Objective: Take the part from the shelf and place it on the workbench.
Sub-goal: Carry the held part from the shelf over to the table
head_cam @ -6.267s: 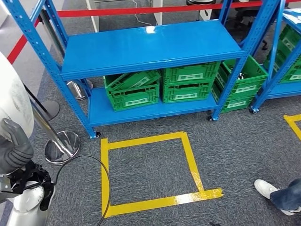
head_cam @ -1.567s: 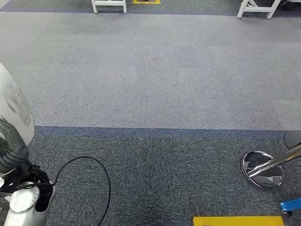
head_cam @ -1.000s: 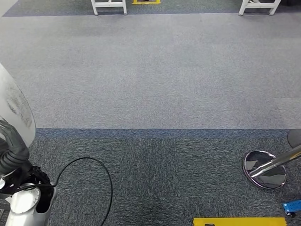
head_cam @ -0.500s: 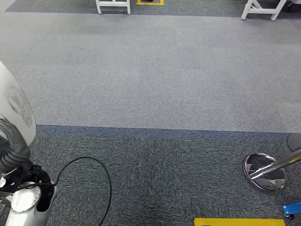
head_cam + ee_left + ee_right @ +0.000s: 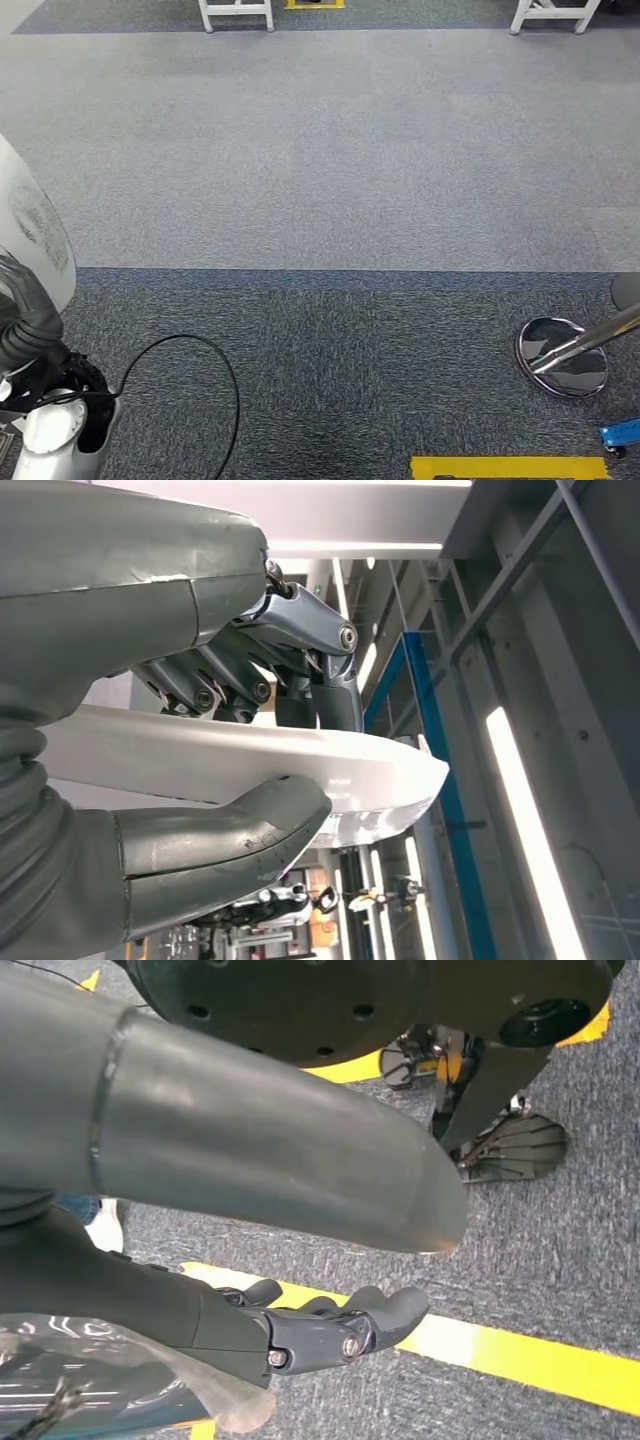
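Part [image 5: 302, 770], a white curved panel, is sitting in the left hand [image 5: 189, 730], thumb pressing one face and dark fingers [image 5: 332, 680] clamping the opposite face; in the head view the same panel [image 5: 34, 225] is showing at the robot's left side, held above the carpet [image 5: 340, 170]; carpet is running in a pale grey band over a darker one; yellow floor tape [image 5: 509, 467] is lying near a chrome stanchion base [image 5: 562, 357]; a black cable [image 5: 189, 345] is looping beside the left arm; right hand [image 5: 302, 1325] is hanging over the carpet, fingers apart and lightly bent, gripping nothing.

No legible text, label, brand, number or sign anywhere.
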